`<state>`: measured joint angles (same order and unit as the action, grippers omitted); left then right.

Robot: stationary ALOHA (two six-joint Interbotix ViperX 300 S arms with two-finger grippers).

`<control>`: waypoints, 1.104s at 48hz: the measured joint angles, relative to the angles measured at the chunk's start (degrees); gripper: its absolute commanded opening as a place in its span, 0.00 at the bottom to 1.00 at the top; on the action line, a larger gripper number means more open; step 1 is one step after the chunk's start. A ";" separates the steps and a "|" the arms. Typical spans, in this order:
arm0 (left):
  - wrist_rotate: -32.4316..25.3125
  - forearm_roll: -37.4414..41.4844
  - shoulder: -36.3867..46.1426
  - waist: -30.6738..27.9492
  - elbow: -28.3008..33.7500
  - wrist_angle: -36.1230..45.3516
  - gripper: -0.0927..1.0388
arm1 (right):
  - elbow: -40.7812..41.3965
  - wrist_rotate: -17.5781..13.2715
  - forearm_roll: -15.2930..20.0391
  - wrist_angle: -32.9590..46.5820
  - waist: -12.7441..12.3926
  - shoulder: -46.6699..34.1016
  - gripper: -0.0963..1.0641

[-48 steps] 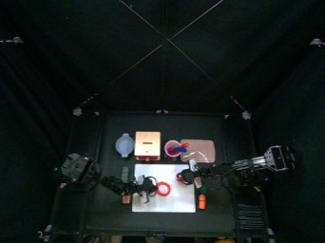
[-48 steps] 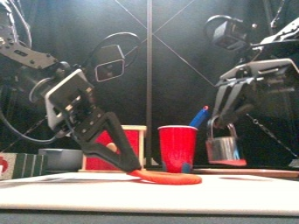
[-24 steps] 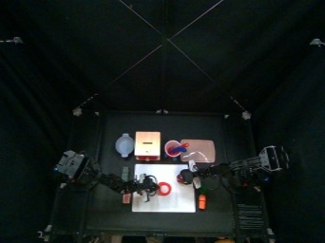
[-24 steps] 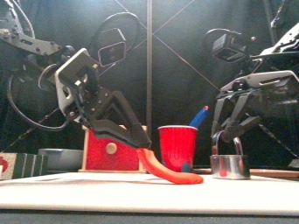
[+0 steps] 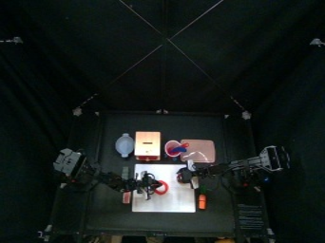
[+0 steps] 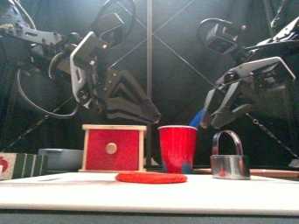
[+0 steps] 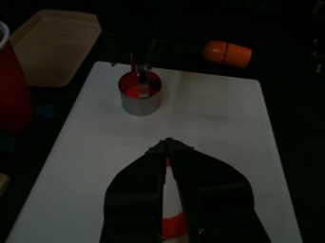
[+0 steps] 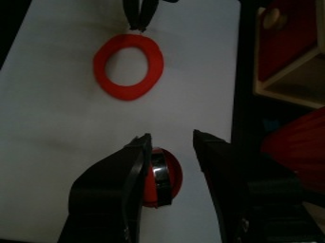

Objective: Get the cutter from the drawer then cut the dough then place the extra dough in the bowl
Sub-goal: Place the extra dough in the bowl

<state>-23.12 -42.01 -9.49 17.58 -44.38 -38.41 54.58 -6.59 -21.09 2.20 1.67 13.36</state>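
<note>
The red dough ring lies flat on the white board, and is also seen whole in the right wrist view. My left gripper hangs above it, raised clear, its jaws shut with nothing in them. The metal cutter stands upright on the board's right side with a red dough disc inside. My right gripper is open just above the cutter's wire handle, its jaws either side of the cutter without touching.
Behind the board stand the wooden box with its red drawer front, the red cup and the blue-grey bowl. The pink tray lies at the back right. An orange toy sits past the board's right end.
The left gripper had one edge of the dough ring lifted; the ring now lies flat and the gripper has risen. The right gripper set the cutter down and opened.
</note>
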 measured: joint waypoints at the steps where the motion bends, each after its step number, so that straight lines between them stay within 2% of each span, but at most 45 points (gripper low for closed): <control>1: 0.00 0.26 0.18 -0.09 0.00 -0.18 0.56 | 0.00 0.00 0.00 0.00 -0.09 0.00 0.76; 10: 0.00 2.11 -0.53 -1.85 -0.62 0.70 0.58 | -0.26 0.09 0.18 0.00 -0.35 0.00 0.76; 27: 0.09 4.22 -2.37 -6.06 0.53 13.36 0.75 | -1.85 0.00 1.05 0.00 -0.35 -0.35 0.76; 53: 0.09 7.03 -3.16 -8.96 0.62 20.57 0.76 | -4.22 0.26 0.97 0.18 -0.53 -4.22 0.76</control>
<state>-23.03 -34.98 -12.66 8.61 -43.77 -17.84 50.36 -6.33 -20.13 2.37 1.14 9.14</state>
